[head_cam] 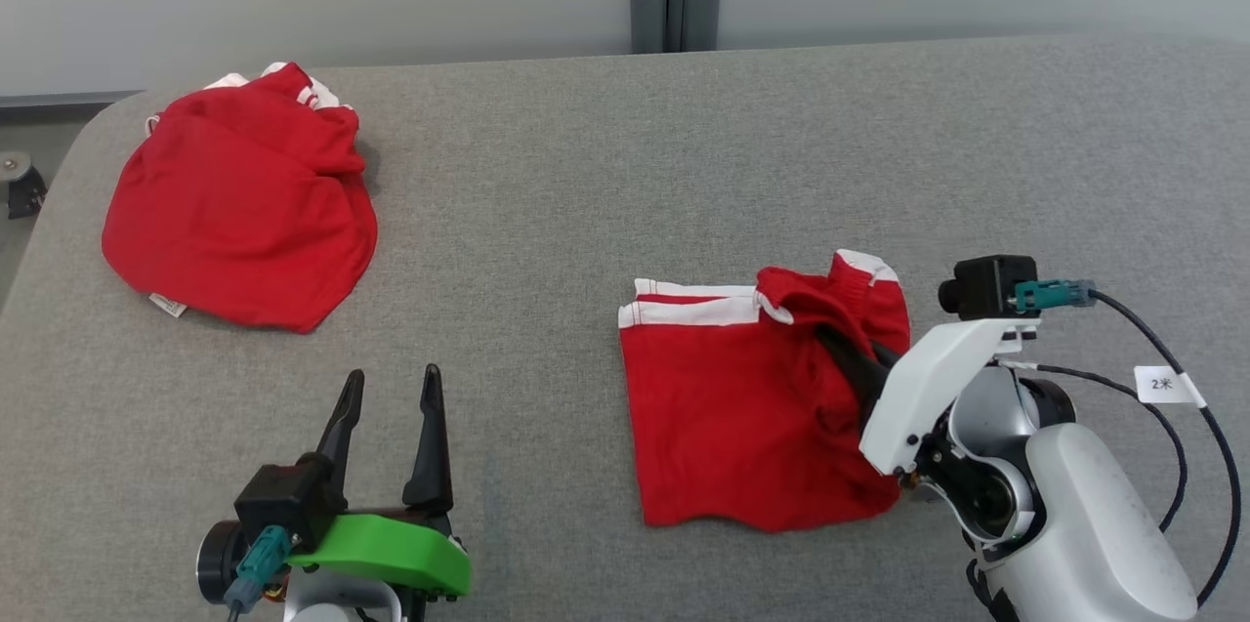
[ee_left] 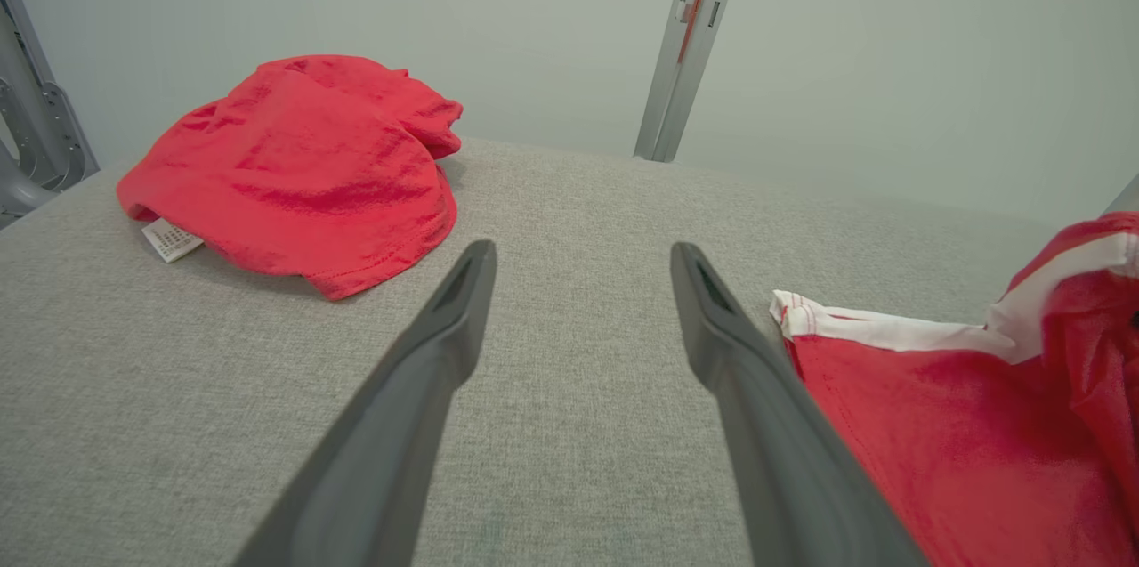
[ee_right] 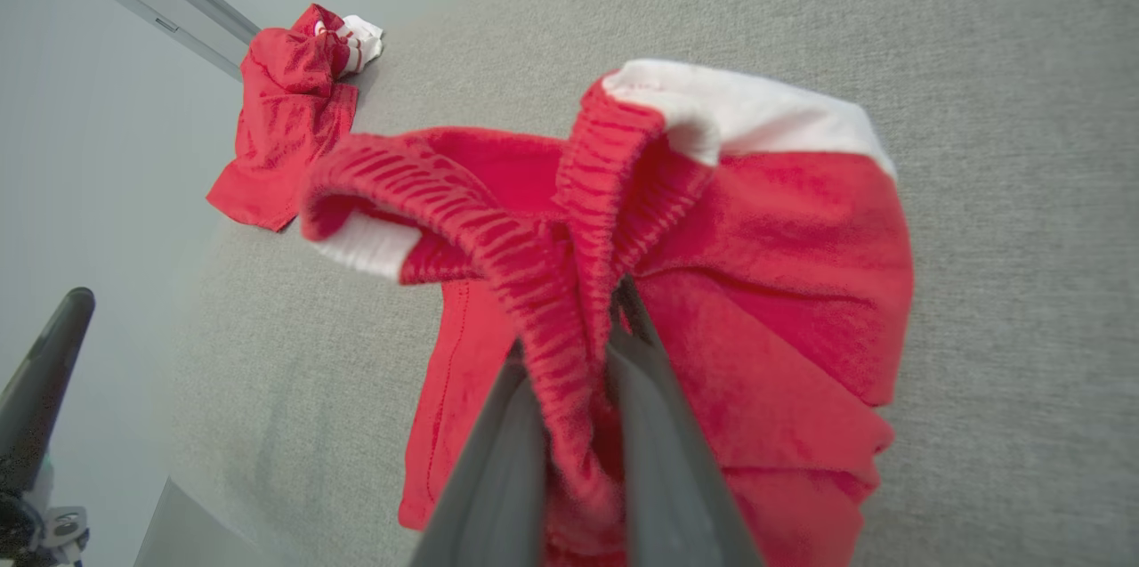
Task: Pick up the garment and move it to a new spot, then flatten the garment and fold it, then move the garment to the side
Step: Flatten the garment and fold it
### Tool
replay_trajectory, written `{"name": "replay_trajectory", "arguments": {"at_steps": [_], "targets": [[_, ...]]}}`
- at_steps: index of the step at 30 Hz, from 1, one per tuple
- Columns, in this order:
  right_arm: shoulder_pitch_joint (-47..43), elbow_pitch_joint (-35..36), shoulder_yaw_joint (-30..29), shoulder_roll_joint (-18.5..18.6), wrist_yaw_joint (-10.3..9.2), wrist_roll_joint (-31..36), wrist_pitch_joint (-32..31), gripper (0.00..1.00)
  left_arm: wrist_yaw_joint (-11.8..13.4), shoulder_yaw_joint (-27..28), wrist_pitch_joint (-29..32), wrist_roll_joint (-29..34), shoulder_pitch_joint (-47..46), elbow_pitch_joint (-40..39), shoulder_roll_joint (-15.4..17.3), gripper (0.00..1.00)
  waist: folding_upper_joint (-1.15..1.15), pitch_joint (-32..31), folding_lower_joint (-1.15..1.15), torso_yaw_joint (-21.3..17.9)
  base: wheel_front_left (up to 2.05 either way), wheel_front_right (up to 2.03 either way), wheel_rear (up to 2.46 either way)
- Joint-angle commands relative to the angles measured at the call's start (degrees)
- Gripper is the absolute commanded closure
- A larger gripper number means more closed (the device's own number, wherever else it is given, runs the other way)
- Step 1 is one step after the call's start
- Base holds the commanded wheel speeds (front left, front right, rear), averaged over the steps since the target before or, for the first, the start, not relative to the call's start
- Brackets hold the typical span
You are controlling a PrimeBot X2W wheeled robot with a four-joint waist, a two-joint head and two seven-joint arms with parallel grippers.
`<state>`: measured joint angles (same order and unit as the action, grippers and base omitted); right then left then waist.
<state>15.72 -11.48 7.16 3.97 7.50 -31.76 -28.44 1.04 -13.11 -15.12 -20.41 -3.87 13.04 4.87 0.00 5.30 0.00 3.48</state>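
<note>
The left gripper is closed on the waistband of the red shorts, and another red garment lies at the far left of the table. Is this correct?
Not quite. The right gripper is closed on the waistband of the red shorts, as the right wrist view shows. The other red garment does lie at the far left of the table.

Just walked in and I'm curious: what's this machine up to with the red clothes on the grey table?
The robot's right gripper is shut on the ribbed waistband of the red shorts with white trim. The shorts lie partly flat on the grey table, with the pinched edge bunched and raised. Its left gripper hangs open and empty over bare table nearby. A second red garment sits crumpled at the far left corner, untouched.
</note>
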Motion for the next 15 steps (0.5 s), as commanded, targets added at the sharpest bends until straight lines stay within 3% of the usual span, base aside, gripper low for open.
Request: {"name": "replay_trajectory", "arguments": {"at_steps": [1, 15], "targets": [[0.9, -1.0, 0.7, -0.4, -0.02, -0.4, 0.5, 1.00, -0.1, 0.0, 0.0, 0.6, -1.1, 0.0, -0.1, 0.00, 0.00, 0.3, 0.00, 0.7, 0.00, 0.00, 0.00], [8.1, -15.6, 10.4, -1.0, -0.02, -2.5, 8.2, 1.00, -0.5, -0.3, 0.0, 0.7, -2.1, 0.4, -1.2, 0.00, 0.00, 1.4, 0.00, 3.9, 0.00, 0.00, 0.00]]}}
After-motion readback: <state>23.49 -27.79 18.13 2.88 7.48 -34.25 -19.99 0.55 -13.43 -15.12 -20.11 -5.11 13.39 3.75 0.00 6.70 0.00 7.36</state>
